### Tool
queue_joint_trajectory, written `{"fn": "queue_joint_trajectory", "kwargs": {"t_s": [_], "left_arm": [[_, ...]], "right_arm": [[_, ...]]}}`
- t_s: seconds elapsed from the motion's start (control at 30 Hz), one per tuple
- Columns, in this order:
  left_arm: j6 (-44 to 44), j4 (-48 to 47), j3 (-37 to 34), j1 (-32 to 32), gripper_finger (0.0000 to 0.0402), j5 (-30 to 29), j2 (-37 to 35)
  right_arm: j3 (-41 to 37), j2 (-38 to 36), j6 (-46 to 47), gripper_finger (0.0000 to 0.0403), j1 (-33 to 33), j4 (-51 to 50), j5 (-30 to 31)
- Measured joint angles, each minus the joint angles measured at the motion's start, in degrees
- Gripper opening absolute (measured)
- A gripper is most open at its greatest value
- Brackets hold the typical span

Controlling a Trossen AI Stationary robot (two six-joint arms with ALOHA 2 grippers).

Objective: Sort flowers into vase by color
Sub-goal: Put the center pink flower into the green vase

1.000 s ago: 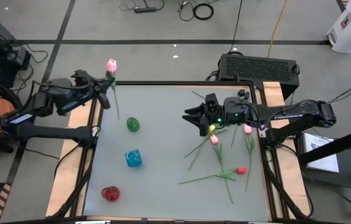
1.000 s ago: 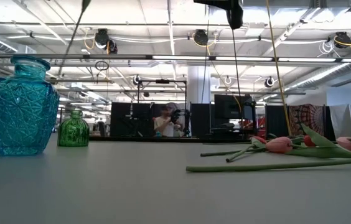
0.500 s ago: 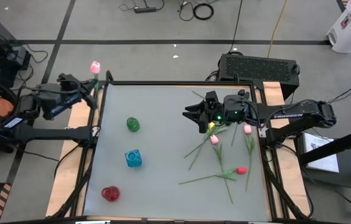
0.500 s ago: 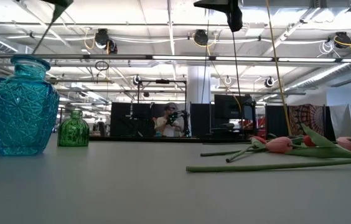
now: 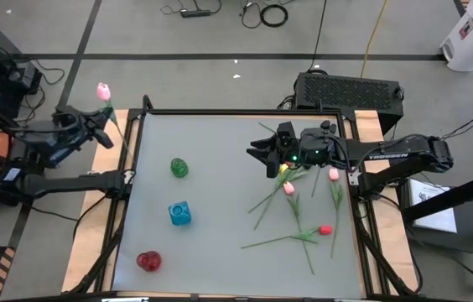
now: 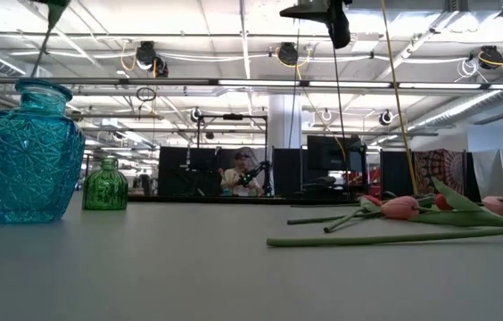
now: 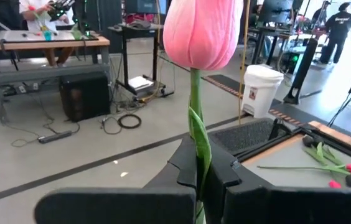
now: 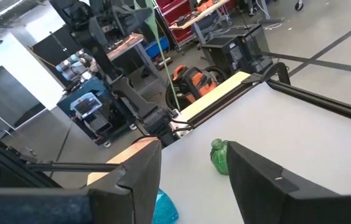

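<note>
My left gripper (image 5: 96, 132) is outside the table's left edge, near the far-left corner. It is shut on a pink tulip (image 5: 103, 91) whose bud stands above the fingers. The stem and a leaf (image 6: 52, 18) show at the top left of the low view. My right gripper (image 5: 260, 156) hovers open over the far right of the table, beside the loose flowers. Two pink tulips (image 5: 289, 189) (image 5: 334, 174) and a red one (image 5: 325, 229) lie flat with crossed stems. Green (image 5: 179, 168), blue (image 5: 179, 213) and red (image 5: 148, 261) vases stand upright on the left half. My left gripper pinches the pink tulip's green stem (image 7: 196, 144) between its two fingers (image 7: 226, 177), well below the bud (image 7: 201, 30). The fingers lie across the stem. The flower is lifted clear and stands roughly upright, bud uppermost, with its lower stem hanging below the fingers.
The table has a raised dark frame (image 5: 132, 159) with wooden side rails. A black box (image 5: 350, 91) sits behind the far edge. In the low view the blue vase (image 6: 30, 152) and green vase (image 6: 105, 185) stand left, and the lying tulips (image 6: 400, 208) are right. People work at benches far behind.
My left gripper has carried the pink tulip toward the table's left edge and past it, out over the floor. The bud has stayed uppermost. In the low view the stem has slid left to the picture's edge.
</note>
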Motion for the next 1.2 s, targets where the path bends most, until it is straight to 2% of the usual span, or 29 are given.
{"fn": "queue_joint_trajectory", "kwargs": {"t_s": [0.47, 0.87, 1.2], "left_arm": [[0.0, 29.3, -18.7, 0.0, 0.0001, 9.5, 0.1], [0.5, 34.1, -19.8, 0.0, 0.0001, 9.8, 1.3], [1.4, 35.6, -19.8, 0.0, 0.0001, 9.1, 6.1]], "right_arm": [[0.0, 0.0, 1.5, 0.0173, 0.0, -0.7, -0.2], [0.0, 0.0, 2.5, 0.0173, 0.0, -1.8, -0.4], [0.0, 0.0, 2.4, 0.0173, 0.0, -2.1, -0.4]]}}
